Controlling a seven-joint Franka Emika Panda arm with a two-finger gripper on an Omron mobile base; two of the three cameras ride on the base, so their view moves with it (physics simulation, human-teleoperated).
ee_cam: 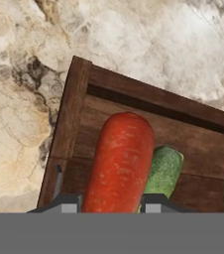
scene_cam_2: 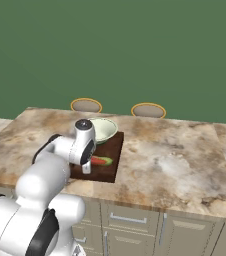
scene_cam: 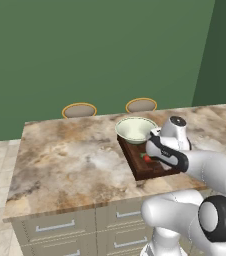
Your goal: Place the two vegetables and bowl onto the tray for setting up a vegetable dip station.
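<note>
Carrot (ee_cam: 120, 161) sits between the gripper (ee_cam: 107, 204) tips, just above the tray (ee_cam: 72, 106); cannot tell whether the jaws are closed on it. Cucumber (ee_cam: 163, 171) lies below the carrot, in the tray. Bowl (scene_cam: 135, 129) rests on the tray's far end, toward two stools (scene_cam: 79, 110). Tray lies on the marble counter (scene_cam: 70, 160), near its front edge.

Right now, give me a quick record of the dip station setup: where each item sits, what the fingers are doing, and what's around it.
surface: marble counter
tray: dark wooden tray on the counter
bowl: pale bowl at the tray's far end
carrot: carrot between the fingers, just above the tray
cucumber: cucumber lying below the carrot
fingers: gripper over the tray, fingers on either side of the carrot
grip: cannot tell whether closed on the carrot
background: two yellow-rimmed stools behind the counter
</note>
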